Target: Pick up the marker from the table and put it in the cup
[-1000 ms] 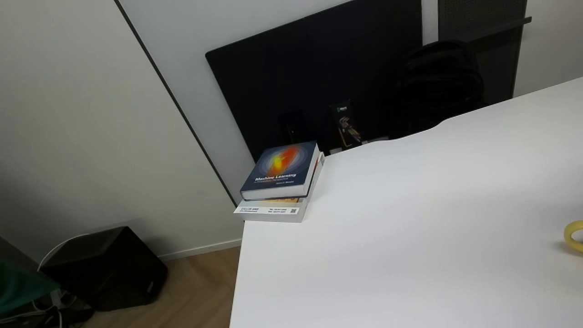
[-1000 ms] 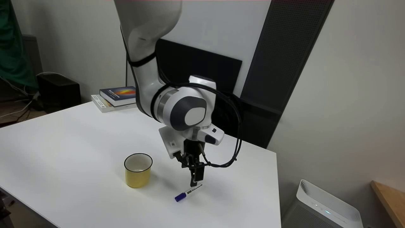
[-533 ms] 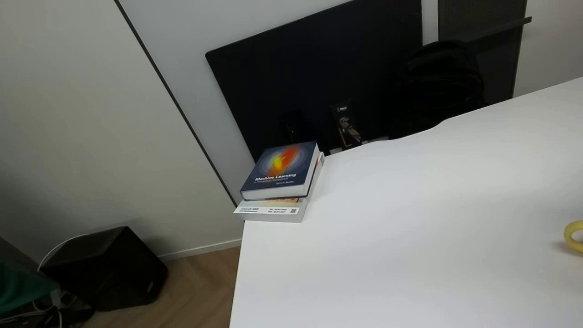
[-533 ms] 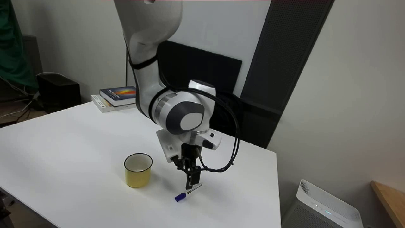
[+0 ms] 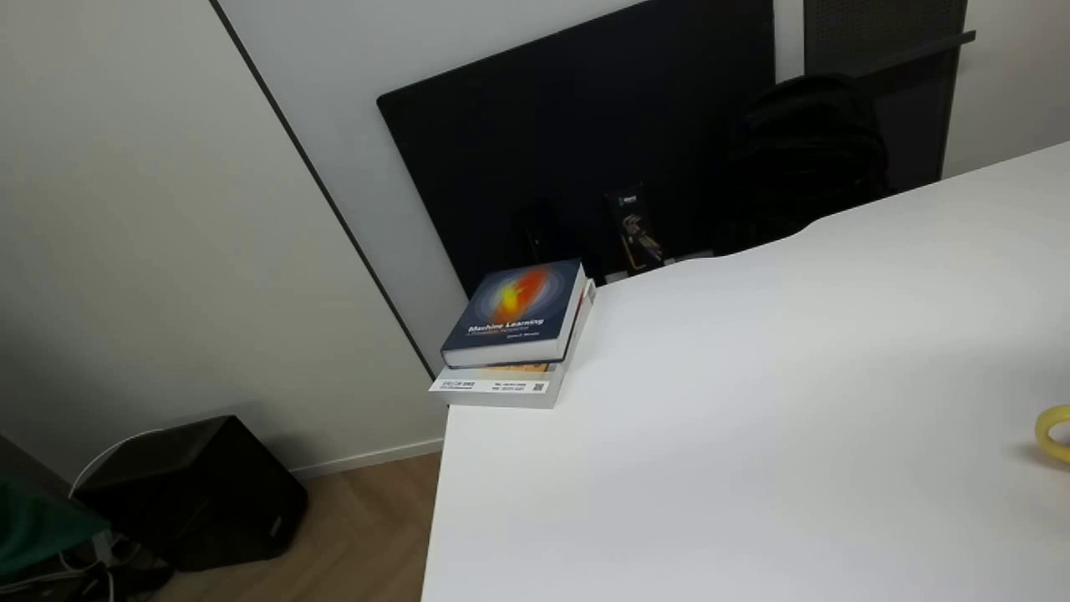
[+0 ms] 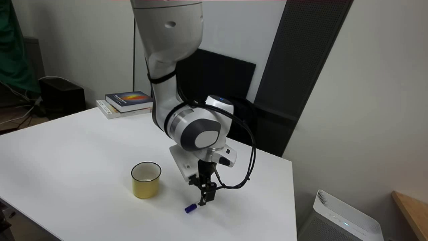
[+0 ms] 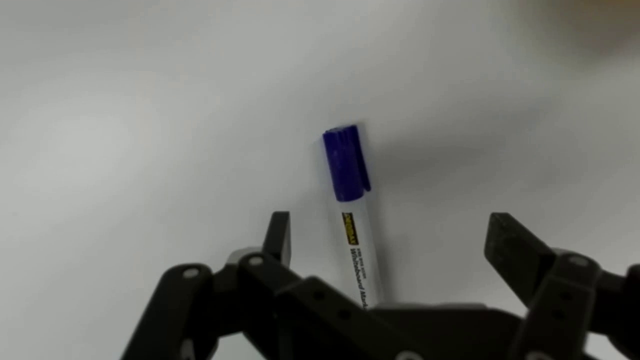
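Note:
The marker, with a blue cap [image 6: 190,208] and a white body, lies on the white table [image 6: 83,160]. In the wrist view the marker [image 7: 345,165] runs up between the open fingers, nearer the left finger [image 7: 278,239] and touching neither. Its lower end is hidden behind the gripper. My gripper [image 7: 389,227] is open and low over the marker's body; in an exterior view the gripper [image 6: 205,201] hides most of that body. The yellow cup [image 6: 145,189] stands upright, left of the gripper. Only its yellow handle [image 5: 1050,433] shows at the edge in an exterior view.
Two stacked books [image 6: 128,101] lie at the table's far corner; the books [image 5: 514,322] show in both exterior views. A black panel [image 5: 585,142] stands behind the table. A white appliance [image 6: 344,217] stands beyond the table's right edge. A cable [image 6: 252,160] loops beside the wrist.
My gripper has come down toward the table, shifting slightly left and then back right. It now covers most of the marker's white body in an exterior view. Marker and cup have not moved.

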### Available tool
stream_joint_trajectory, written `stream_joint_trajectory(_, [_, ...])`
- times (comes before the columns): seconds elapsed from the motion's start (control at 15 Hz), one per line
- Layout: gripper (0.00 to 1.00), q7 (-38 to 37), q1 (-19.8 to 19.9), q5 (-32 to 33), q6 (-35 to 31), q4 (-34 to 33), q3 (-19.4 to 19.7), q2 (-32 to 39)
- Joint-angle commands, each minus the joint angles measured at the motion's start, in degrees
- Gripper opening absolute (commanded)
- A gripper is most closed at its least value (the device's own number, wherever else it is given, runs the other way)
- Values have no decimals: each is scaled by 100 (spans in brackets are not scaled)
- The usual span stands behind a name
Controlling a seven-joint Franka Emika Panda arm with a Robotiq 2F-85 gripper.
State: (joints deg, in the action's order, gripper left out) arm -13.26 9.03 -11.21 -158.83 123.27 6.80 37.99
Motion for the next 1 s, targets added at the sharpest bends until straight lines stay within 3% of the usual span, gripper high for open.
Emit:
stream_joint_trajectory(0.0, [100,34,-101,95,-21,-473,106,426])
stream_joint_trajectory(0.33, [100,-194,-343,68,-208,-505,277,656])
stream_joint_trajectory(0.93, [100,-322,-532,-45,-782,56,471,470])
